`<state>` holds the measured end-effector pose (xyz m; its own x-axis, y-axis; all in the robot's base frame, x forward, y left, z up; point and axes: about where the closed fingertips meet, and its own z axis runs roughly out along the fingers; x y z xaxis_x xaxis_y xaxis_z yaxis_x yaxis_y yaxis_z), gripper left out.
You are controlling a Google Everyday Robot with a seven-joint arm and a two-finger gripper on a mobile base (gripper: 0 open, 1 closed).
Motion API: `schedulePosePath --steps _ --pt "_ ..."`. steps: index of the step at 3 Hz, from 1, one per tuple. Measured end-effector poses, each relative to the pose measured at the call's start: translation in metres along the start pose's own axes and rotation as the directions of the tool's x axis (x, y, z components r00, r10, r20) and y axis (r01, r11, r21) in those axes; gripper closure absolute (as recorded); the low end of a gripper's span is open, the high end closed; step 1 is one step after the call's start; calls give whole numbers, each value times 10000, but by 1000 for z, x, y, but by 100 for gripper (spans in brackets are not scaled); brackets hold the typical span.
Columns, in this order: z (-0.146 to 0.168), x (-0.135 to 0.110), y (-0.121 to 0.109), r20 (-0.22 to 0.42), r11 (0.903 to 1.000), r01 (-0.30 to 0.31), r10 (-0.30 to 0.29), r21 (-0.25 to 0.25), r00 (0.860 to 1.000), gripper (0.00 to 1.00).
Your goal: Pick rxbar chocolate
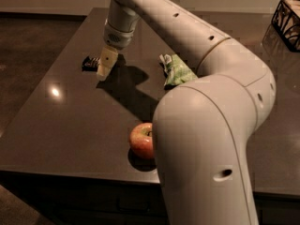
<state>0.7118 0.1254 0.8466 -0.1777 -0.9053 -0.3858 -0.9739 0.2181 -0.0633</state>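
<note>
Gripper (106, 65) hanging just beside one rxbar chocolate (90, 63), grip state impossible to tell; one apple (141, 140), one green chip bag (177, 71) lying on table (70, 125).

The counter (70, 125) is a dark, smooth slab with a soft sheen, and it catches a small bright reflection at the left. The arm (211, 125) has a smooth off-white shell that looks like matt plastic. The pincer (106, 64), in the upper left of the frame just right of the rxbar chocolate (89, 63), looks pale cream and dull. The rxbar chocolate's wrapper is black, too small to judge its sheen. The chip bag (177, 73) is crinkled green film. The apple (141, 140) has smooth, faintly shiny skin. The basket (287, 18), upper right, looks like dark wire.
</note>
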Motion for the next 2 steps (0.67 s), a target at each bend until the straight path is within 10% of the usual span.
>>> schedulePosePath --steps 2 --pt "15 -1 -1 -675 9988 488 -484 40 9965 40"
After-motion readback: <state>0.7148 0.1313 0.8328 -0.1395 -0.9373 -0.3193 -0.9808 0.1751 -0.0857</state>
